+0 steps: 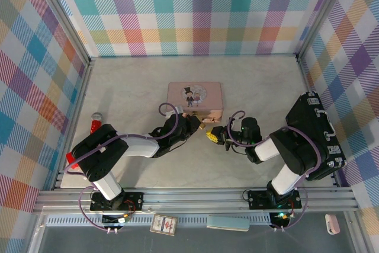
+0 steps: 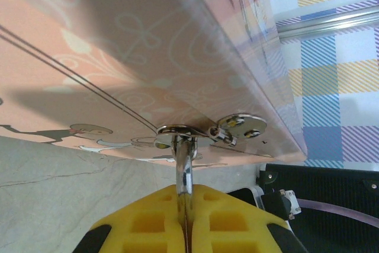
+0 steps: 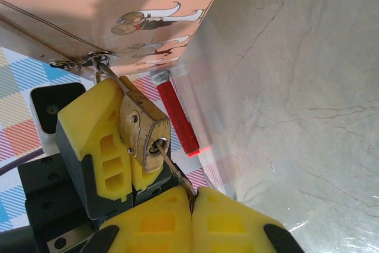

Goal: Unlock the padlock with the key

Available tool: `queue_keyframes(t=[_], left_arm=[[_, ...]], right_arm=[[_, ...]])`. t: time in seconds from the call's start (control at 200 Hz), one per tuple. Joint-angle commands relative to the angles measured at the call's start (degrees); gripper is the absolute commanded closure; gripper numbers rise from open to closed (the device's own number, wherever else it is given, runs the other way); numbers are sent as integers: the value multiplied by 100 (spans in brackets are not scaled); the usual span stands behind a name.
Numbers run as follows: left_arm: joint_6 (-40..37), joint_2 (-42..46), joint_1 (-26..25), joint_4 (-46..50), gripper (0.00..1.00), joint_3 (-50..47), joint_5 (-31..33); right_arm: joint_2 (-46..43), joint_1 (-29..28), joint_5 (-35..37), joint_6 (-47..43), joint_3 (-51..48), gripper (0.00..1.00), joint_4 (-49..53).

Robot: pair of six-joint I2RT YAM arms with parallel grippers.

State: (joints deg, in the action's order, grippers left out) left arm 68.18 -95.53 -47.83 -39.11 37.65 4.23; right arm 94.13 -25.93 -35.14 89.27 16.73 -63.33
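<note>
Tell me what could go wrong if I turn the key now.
1. The right gripper pinches the thin key with its pad tips alone. The key sits in the padlock and may slip or bend under torque.
2. The left gripper clamps the shackle just below the hasp, which may keep the shackle from springing free.
3. Neither gripper holds the pink tin, so a pull on the lock may drag it.
</note>
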Motion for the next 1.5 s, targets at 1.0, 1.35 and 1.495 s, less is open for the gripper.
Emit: queue_keyframes(t=[1.0, 1.35, 1.495], left_arm=[[125, 294, -569, -537, 100, -16, -1293], [159, 225, -578, -306, 100, 47, -1270], [93, 436, -556, 493, 100, 108, -988]], right_arm=[[-289, 62, 856, -174, 191, 95, -741], [-284, -43, 634, -349, 447, 87, -645], [-609, -19, 544, -852, 347, 69, 182]])
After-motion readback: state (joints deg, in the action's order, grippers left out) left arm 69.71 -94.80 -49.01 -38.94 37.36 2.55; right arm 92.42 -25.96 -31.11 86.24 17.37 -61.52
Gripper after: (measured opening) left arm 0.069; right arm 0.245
